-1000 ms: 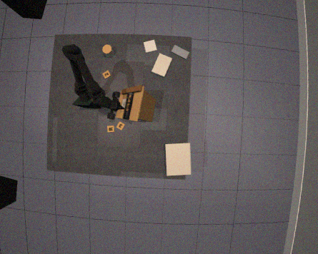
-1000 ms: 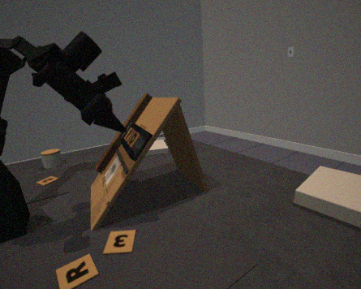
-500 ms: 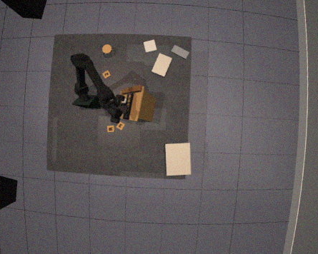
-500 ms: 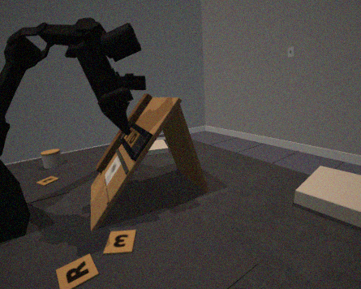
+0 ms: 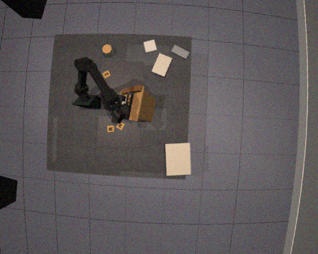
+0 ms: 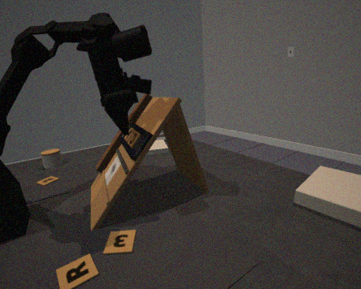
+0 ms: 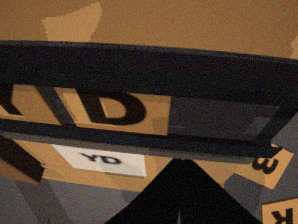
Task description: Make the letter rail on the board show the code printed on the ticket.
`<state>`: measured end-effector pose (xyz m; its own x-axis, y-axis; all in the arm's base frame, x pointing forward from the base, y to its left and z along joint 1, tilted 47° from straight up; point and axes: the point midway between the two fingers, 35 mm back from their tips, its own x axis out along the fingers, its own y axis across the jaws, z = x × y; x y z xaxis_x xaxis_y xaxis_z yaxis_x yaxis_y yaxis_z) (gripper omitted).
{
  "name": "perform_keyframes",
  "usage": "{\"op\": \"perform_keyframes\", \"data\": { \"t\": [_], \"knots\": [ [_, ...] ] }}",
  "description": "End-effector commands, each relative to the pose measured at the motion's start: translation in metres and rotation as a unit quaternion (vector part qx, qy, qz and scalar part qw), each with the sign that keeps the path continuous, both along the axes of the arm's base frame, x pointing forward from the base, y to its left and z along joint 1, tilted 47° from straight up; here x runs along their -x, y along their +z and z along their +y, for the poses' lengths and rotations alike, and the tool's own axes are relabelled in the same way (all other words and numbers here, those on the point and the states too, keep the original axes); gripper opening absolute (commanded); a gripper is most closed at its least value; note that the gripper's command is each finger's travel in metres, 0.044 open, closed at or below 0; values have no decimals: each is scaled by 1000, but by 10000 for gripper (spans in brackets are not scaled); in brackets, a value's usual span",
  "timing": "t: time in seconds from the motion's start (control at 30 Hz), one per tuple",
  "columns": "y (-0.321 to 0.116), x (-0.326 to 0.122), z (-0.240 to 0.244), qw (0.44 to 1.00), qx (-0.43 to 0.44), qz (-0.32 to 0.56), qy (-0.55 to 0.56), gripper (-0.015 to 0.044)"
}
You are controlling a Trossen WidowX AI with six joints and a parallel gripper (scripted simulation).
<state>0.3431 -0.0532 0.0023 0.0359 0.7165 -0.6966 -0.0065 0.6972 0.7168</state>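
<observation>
The sloped wooden board [image 5: 137, 107] [image 6: 163, 109] [image 7: 200, 30] carries a dark rail [image 7: 150, 75]. In the wrist view a Y tile [image 7: 35, 107], partly cut off, and a D tile [image 7: 156, 115] sit in the rail with a gap between them; bare rail shows right of D. The white ticket [image 6: 113, 169] [image 7: 132, 164] below reads YD. My gripper [image 6: 126, 133] [image 7: 181, 168] is shut and empty, its tips at the rail's lower edge; contact is unclear. Loose on the counter lie an R tile [image 6: 78, 271], a tile with a 3-like character [image 6: 119, 241] [image 7: 272, 167] and a third tile [image 5: 106, 74] [image 6: 47, 180].
An orange-topped cylinder [image 5: 106, 48] [image 6: 50, 158] stands near the far loose tile. A large pale block [image 5: 178, 159] [image 6: 341, 187] lies at one counter corner. Two smaller pale blocks [image 5: 150, 46] [image 5: 161, 65] and a grey block [image 5: 180, 51] lie behind the board.
</observation>
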Motion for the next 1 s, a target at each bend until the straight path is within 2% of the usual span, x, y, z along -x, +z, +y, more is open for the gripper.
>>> {"op": "perform_keyframes", "data": {
  "t": [0.0,0.97],
  "knots": [
    [-2,-1,1,1000,1,1,2,0],
    [-9,-11,8,1000,1,1,2,0]
  ]
}}
